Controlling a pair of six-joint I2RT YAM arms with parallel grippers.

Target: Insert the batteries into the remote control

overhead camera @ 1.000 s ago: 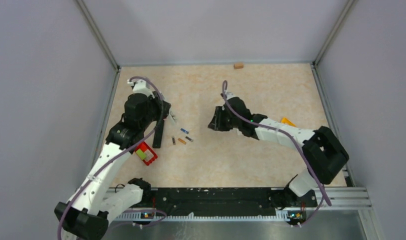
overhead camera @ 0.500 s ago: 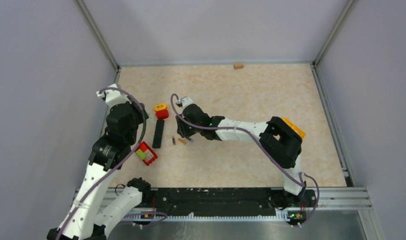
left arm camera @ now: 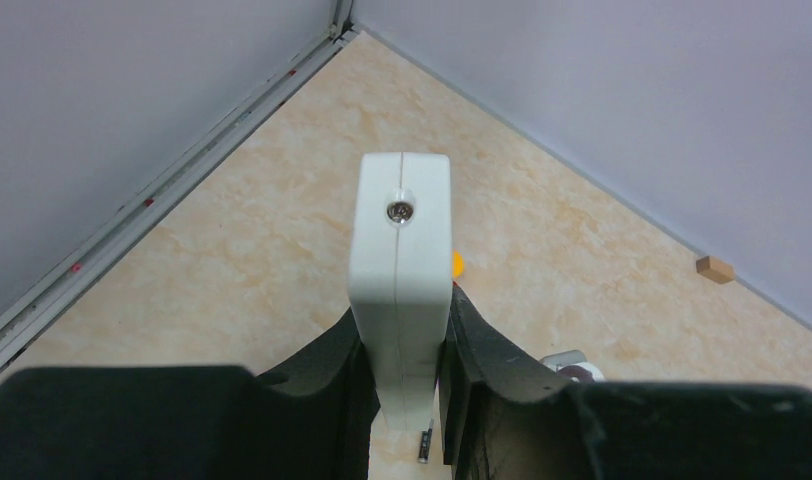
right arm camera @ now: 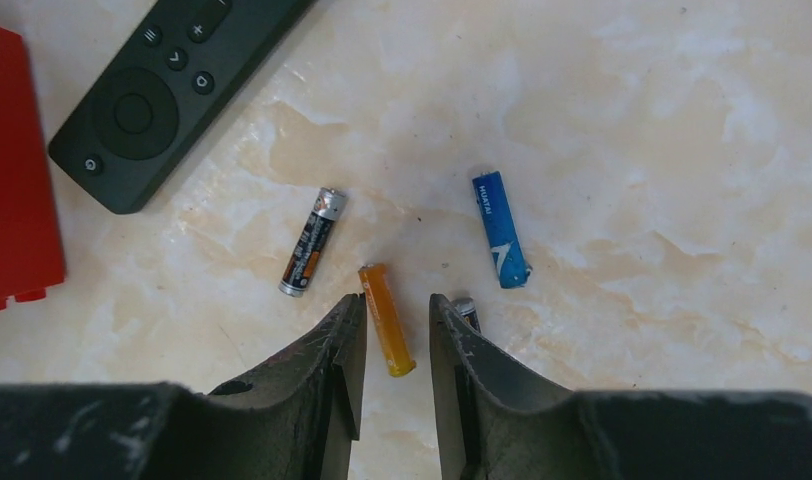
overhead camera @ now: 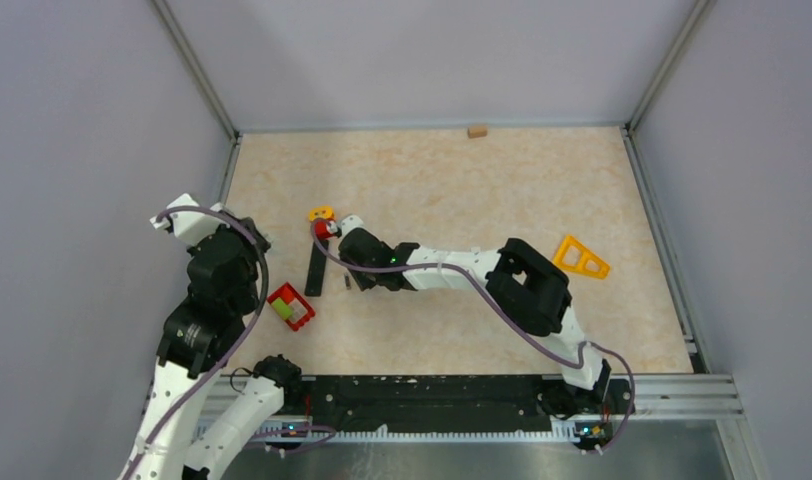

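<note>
Overhead view of a beige marbled surface (overhead camera: 502,190) enclosed by grey walls. The right arm stretches across to the left-centre of the surface. Its right pincer (right arm camera: 394,305) hangs low over a cluster of loose batteries.

The fingers are partly spread and stand astride the orange battery (right arm camera: 386,322). It lies flat on the surface with a gap on either side, so it is not pinched. A blue battery (right arm camera: 499,228) lies near it on the far side. A dark battery (right arm camera: 312,242) with a silver end lies between the orange one and the black remote control (right arm camera: 172,80). The tip of a fourth battery (right arm camera: 466,308) shows beside one finger.

The remote lies flat, buttons up, just left of the batteries. A red block (overhead camera: 292,307) sits by its near end and a red-and-yellow toy (overhead camera: 322,220) by its far end.

The left arm stands at the left edge. Its left pincer (left arm camera: 404,335) is pressed onto a white bar (left arm camera: 400,230), held off the surface.

An orange triangle (overhead camera: 580,257) lies well to the right. A small wooden block (overhead camera: 476,131) sits at the far edge.
</note>
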